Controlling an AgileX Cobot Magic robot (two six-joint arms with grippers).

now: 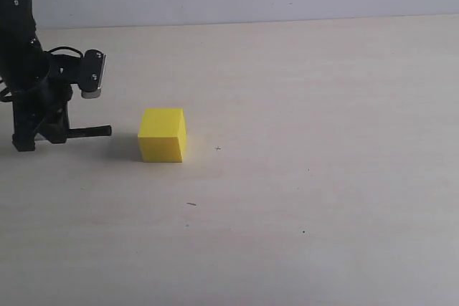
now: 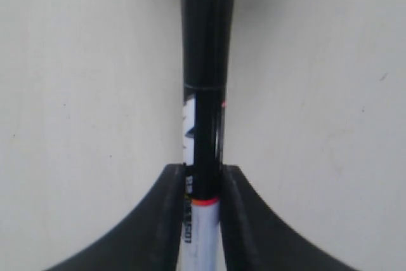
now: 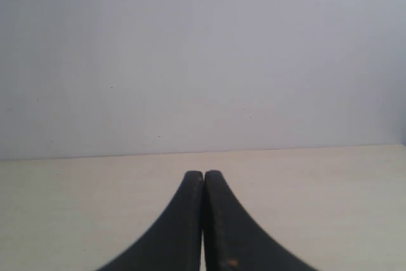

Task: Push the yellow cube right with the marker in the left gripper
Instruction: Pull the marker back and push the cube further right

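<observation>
The left gripper (image 1: 63, 132) is observed at the left edge of the exterior view, lowered close to the pale tabletop (image 1: 323, 198). A black block (image 1: 93, 74) is mounted on the arm above it. The marker (image 1: 90, 132) is held in this gripper, lying roughly level and pointing toward the right of the frame. In the left wrist view the black fingers (image 2: 166, 214) are seen pinching the white barrel, with the black cap projecting beyond them over the table.

The yellow cube (image 1: 162, 135) is found left of centre in the exterior view, resting on the table just to the right of the marker's tip. A small gap is seen between tip and cube.

The right gripper (image 3: 203, 176) is recorded only in the right wrist view. Its fingers are pressed together above the table, facing a plain grey wall (image 3: 203, 49).
</observation>
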